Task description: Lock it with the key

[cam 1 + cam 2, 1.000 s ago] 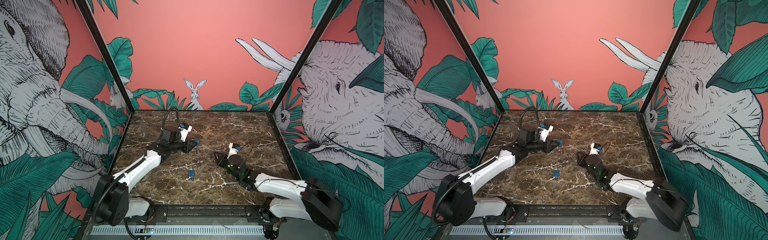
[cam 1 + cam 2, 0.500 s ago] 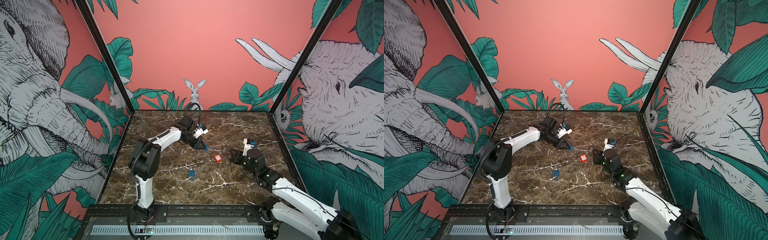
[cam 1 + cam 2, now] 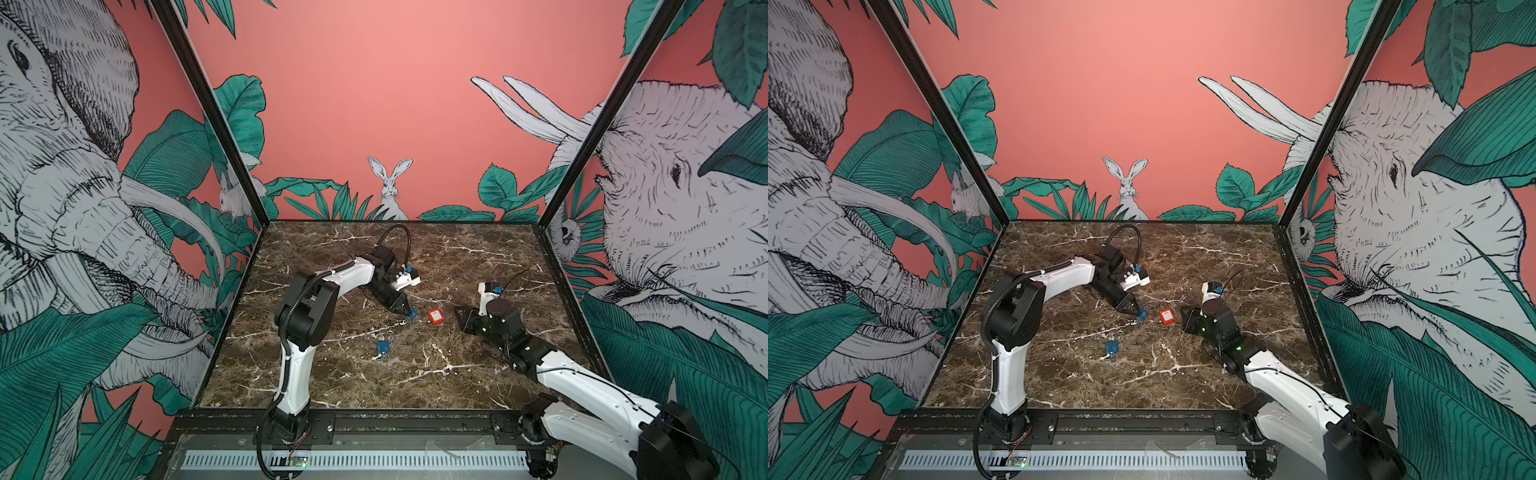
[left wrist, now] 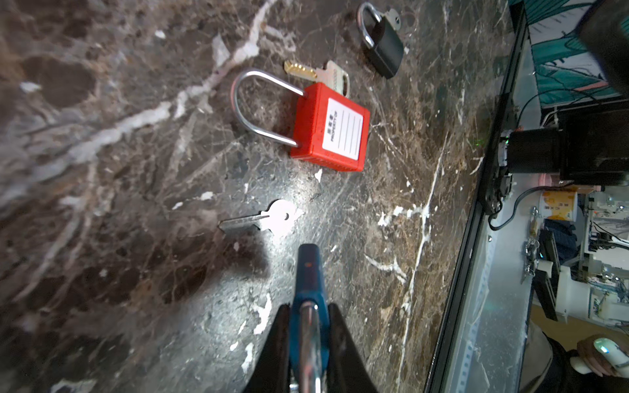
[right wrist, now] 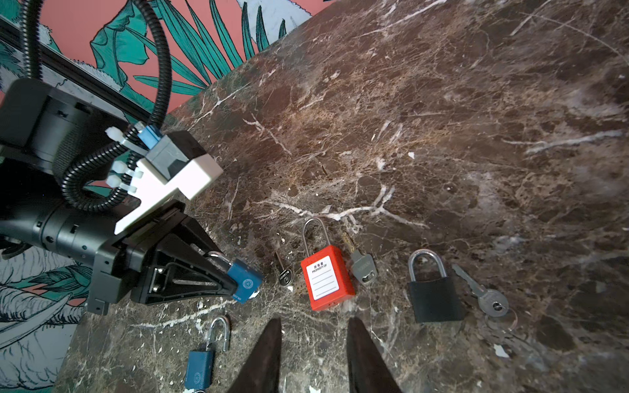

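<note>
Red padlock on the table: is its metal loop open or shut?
Shut. In the left wrist view both legs of the loop on the red padlock go into its body; neither end stands free.

We count four padlocks: two blue, the gripped blue padlock (image 5: 245,283) and the loose blue padlock (image 5: 200,362), plus one red padlock (image 5: 326,280) and one black padlock (image 5: 434,296). We count three keys: one dark-headed key (image 5: 283,272), one grey-headed key (image 5: 361,267) and one silver key (image 5: 486,294) carrying a single ring. We also count two arms, the left arm (image 3: 351,274) and the right arm (image 3: 590,386), each ending in one pair of jaws.
</note>
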Controlling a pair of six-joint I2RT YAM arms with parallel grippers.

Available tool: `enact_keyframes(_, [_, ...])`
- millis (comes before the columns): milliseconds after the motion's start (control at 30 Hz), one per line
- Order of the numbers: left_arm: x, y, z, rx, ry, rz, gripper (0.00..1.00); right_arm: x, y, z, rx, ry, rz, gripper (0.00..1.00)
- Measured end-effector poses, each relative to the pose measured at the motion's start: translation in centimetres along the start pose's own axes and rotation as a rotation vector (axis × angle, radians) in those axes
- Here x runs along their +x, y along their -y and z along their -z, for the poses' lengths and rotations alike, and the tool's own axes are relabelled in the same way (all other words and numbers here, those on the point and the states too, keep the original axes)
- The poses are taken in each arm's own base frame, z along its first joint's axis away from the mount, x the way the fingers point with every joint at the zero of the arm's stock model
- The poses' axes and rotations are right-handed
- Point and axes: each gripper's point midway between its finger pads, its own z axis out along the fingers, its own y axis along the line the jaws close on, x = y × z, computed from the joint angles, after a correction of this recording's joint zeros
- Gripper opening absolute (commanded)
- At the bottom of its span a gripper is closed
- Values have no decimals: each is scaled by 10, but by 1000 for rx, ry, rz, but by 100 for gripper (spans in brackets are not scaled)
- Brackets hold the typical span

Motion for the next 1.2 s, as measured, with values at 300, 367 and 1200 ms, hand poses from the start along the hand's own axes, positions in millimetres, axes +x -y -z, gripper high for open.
enact_keyframes(300, [10, -10, -14, 9, -76, 13, 4, 3, 0, -3, 0, -13, -14, 33])
enact_keyframes(367, [11, -11, -13, 3, -82, 12, 16, 3, 0, -3, 0, -13, -15, 33])
enact_keyframes(1200, [-62, -44, 95, -636, 292, -103, 97, 2, -2, -10, 10, -37, 20, 49])
